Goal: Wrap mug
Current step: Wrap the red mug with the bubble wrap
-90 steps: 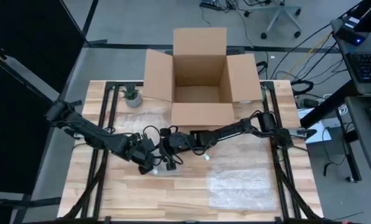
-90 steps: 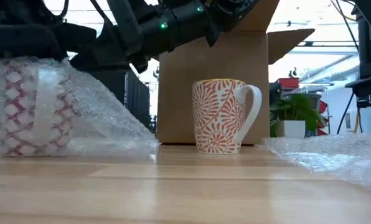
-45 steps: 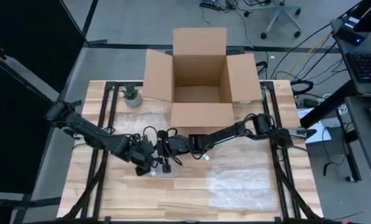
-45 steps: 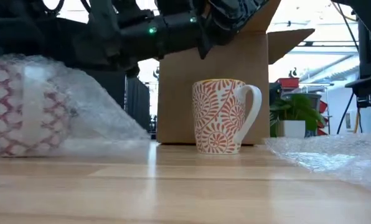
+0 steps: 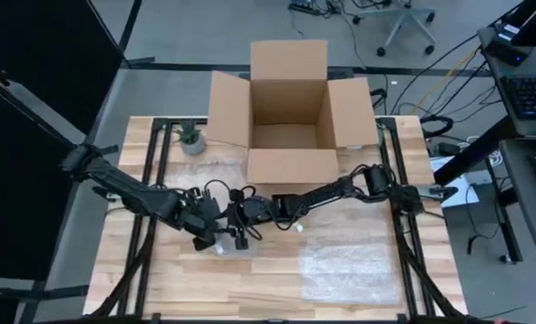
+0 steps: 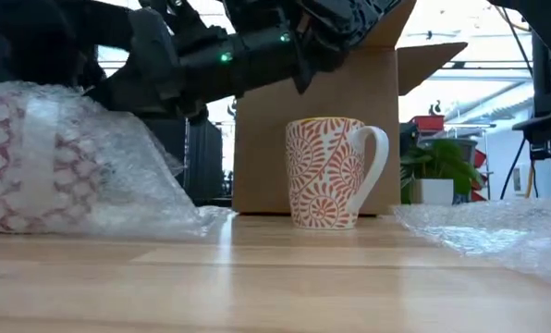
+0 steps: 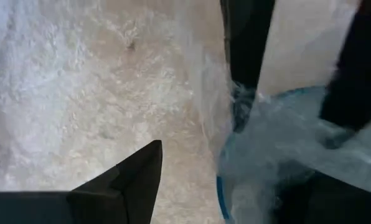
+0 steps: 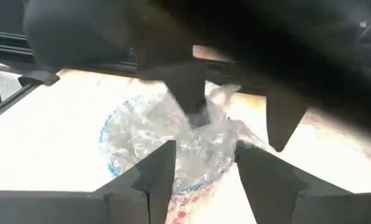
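1. The task's thing, a white mug with a red lattice pattern [image 6: 35, 166], stands on the light wooden slatted table [image 5: 277, 279] toward its left-front part, swathed in clear bubble wrap [image 6: 118, 180] that trails off to one side in the low view.
2. The left gripper [image 5: 216, 236] and the right gripper [image 5: 243, 227] meet right over this bundle, nearly touching each other in the high view.
3. In the right wrist view the right gripper's fingers stand spread above the mug's wrapped mouth, with a tuft of wrap between them; it is not clamped.
4. The left gripper's fingers [image 7: 120, 186] show only in part beside the blue rim; I cannot tell whether they pinch the wrap.
5. A second mug, white with orange swirl leaves [image 6: 336, 173], stands bare, well apart, before the open brown cardboard box [image 5: 290, 117].
6. Risks, as I judge them:
   - The loose tail of wrap may spring open if the tuck into the mouth is shallow.
   - A downward push off-centre could tip the mug.
   - The two grippers, so close, may knock each other or snag the film and drag the bundle.
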Tool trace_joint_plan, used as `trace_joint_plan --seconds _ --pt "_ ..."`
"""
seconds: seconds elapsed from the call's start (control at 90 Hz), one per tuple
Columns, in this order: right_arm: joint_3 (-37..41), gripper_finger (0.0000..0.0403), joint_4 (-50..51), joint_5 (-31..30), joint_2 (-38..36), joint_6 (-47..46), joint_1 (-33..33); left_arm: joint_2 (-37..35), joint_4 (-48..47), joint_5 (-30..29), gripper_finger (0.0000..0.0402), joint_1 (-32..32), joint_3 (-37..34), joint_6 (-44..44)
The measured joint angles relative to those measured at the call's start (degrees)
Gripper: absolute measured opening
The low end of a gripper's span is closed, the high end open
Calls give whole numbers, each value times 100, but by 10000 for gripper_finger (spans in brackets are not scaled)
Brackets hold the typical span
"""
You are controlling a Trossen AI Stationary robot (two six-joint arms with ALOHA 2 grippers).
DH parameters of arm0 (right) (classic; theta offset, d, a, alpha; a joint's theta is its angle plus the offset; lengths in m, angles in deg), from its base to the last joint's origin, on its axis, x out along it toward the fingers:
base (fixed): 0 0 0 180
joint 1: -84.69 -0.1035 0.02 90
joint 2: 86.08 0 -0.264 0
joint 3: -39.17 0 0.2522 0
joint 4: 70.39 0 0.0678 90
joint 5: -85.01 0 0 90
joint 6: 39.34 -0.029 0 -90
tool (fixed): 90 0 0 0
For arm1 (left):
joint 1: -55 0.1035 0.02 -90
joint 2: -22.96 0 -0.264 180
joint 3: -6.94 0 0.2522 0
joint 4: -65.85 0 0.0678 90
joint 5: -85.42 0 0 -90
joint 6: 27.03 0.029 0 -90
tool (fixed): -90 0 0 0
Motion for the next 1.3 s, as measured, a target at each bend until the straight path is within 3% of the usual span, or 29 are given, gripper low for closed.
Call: trace_joint_plan --seconds 0.311,0.533,0.689,1.111,1.3 --pt "7 157 6 -5 0 20 4 -938 -3 2 212 -2 2 37" --pt "9 157 5 -7 0 22 7 -1162 204 20 212 -4 0 0" --pt "11 157 8 -11 0 37 9 -933 798 161 212 -24 -242 15" --pt "17 157 13 -4 -18 67 39 350 1091 393 212 -35 -649 -7" --pt "40 157 303 -25 -243 268 16 403 1112 426 212 -35 -633 38"
